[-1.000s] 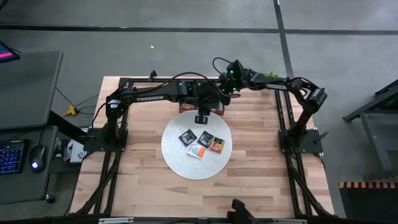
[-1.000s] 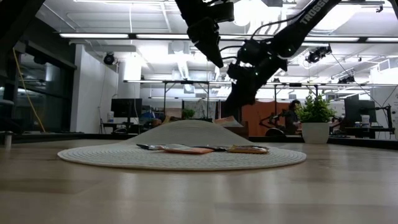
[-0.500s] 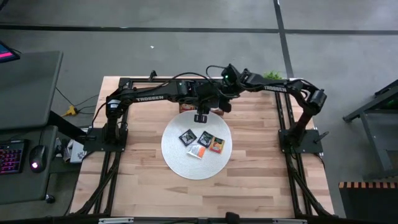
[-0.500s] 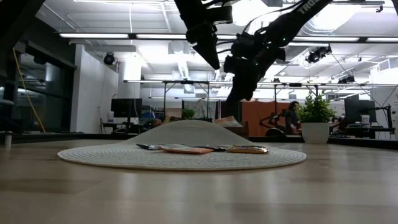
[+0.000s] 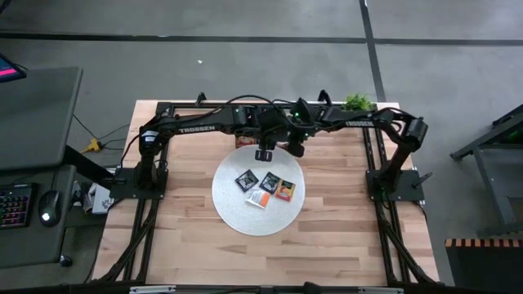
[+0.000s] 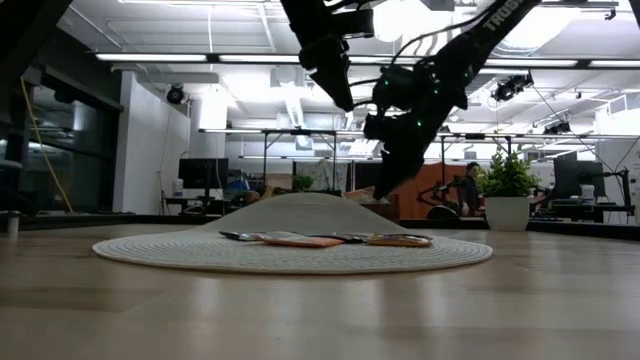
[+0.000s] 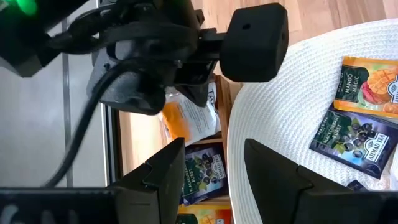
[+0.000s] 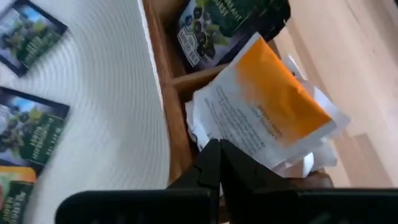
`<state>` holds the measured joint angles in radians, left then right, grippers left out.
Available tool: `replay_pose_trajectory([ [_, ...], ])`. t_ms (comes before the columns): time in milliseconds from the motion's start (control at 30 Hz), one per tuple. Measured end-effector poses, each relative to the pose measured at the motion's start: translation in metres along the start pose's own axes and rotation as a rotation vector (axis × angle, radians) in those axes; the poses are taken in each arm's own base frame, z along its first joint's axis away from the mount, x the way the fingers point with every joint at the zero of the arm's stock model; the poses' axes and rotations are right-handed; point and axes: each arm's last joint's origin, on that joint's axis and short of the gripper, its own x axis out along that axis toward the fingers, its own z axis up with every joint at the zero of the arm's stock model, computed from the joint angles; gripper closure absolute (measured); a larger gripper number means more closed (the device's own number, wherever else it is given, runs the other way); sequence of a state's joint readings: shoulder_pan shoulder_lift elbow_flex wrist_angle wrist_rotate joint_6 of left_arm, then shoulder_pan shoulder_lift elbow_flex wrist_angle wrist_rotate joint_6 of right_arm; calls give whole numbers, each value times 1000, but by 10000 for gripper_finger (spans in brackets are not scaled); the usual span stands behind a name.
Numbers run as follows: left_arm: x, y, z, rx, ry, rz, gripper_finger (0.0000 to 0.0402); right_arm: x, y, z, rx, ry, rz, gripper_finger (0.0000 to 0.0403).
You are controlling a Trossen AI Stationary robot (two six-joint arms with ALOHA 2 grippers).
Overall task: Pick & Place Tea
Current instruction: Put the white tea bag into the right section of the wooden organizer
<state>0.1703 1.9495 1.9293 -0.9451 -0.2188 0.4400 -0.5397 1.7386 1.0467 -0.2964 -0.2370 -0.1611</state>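
Four tea sachets lie flat on the round white mat (image 5: 245, 214): two black ones (image 5: 247, 180) (image 5: 270, 181), an orange one (image 5: 284, 190) and a white-and-orange one (image 5: 260, 199). Behind the mat the wooden tray (image 8: 177, 81) holds more tea, with a white-and-orange sachet (image 8: 267, 112) tilted on top and a black one (image 8: 227, 25) beside it. My right gripper (image 8: 217, 146) is shut and points down into the tray at that white-and-orange sachet's edge. My left gripper (image 7: 214, 165) hangs open and holds nothing, above the mat's far edge (image 5: 265, 155). My right gripper's shut fingertips (image 8: 211, 155) come from above and stand at the lower edge (image 8: 202, 134) of the white-and-orange sachet, which lies tilted in the tray. Whether they touch it I cannot tell.
The two arms cross close together over the tray (image 5: 243, 140), the right gripper (image 5: 294, 149) just right of the left. Bare wood table (image 5: 343, 237) lies around the mat. A potted plant (image 5: 357, 101) stands at the far right corner.
My right gripper has moved toward the table's near edge and come down, from beyond the tray to just over the sachets in it. The sachets on the mat have not moved.
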Motion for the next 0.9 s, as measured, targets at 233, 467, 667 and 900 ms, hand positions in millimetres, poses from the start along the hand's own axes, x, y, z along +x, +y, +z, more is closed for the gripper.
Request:
replay_pose_trajectory([
  [233,0,0,0,0,0,0,238,0,-9,-1,9,-27,-72,403],
  [467,0,0,0,-4,0,0,238,0,-15,0,36,-49,-88,403],
  [667,0,0,0,-4,1,1,238,3,-4,0,20,-31,-38,403],
  [900,0,0,0,-4,1,2,238,3,3,0,8,-18,-50,403],
])
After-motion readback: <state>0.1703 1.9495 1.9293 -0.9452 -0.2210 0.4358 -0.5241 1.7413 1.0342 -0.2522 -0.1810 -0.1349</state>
